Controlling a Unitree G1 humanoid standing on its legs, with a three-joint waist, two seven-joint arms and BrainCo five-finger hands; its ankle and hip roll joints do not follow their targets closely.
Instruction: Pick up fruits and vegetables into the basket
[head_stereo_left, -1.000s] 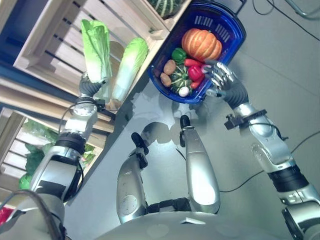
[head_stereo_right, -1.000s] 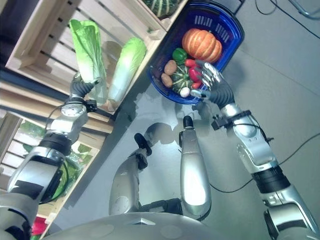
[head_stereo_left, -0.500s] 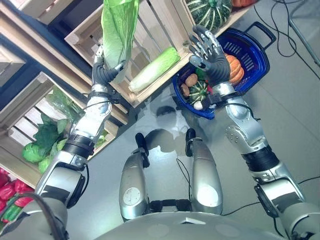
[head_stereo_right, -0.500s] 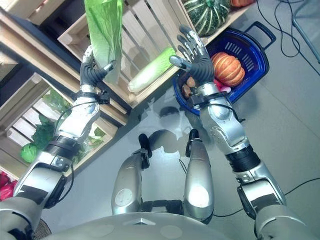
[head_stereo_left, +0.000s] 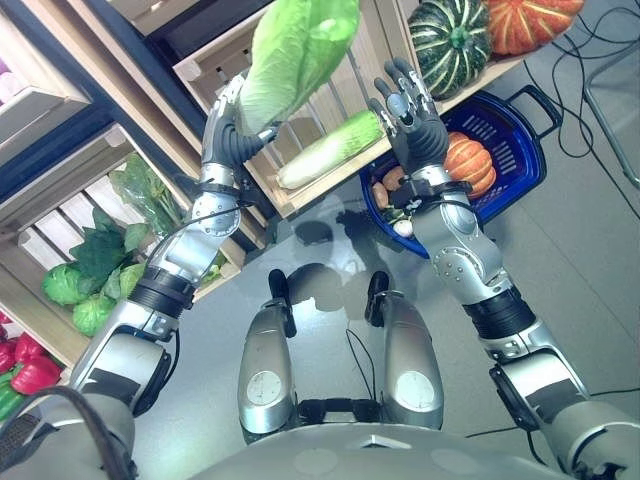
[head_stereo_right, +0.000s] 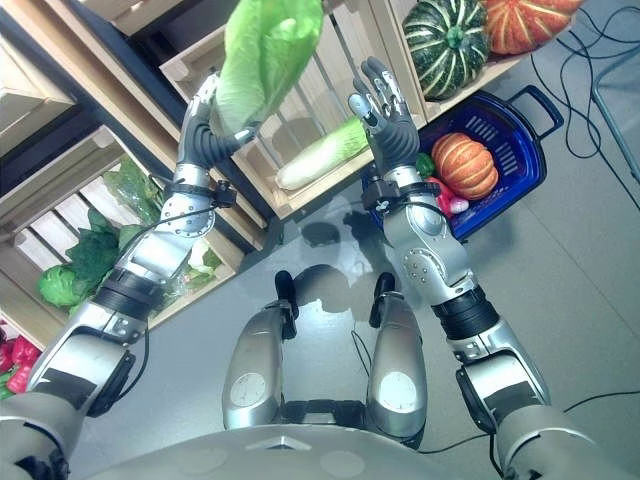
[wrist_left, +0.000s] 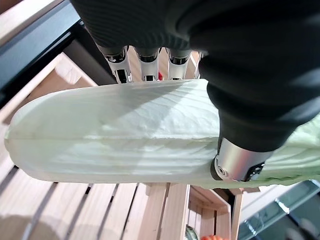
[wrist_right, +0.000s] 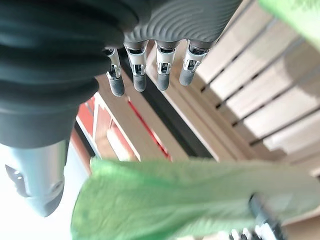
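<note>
The task was well under way but not finished. The blue plastic basket with a black handle (head_stereo_left: 520, 150) stood on the grey floor and already held an orange ribbed pumpkin (head_stereo_left: 468, 163), a brownish potato (head_stereo_left: 392, 180), a green pepper (head_stereo_right: 424, 165), some red pieces and a small white one.

One more item was on its way: the left hand (head_stereo_left: 228, 128) held a long pale-green napa cabbage (head_stereo_left: 295, 55) lifted high in front of the wooden slatted shelf crate (head_stereo_left: 330, 200), its fingers and thumb curled round the cabbage's pale lower end. The right hand (head_stereo_left: 410, 115) was raised just beside the cabbage, apart from it, fingers straight and spread, holding nothing.

A second napa cabbage (head_stereo_left: 330, 150) lay in the crate. A dark green striped squash (head_stereo_left: 450, 45) and a second orange pumpkin (head_stereo_left: 530, 20) sat on the shelf above the basket. In the lower crate lay leafy green vegetables (head_stereo_left: 90, 275), with red peppers (head_stereo_left: 25, 365) beside them.
</note>
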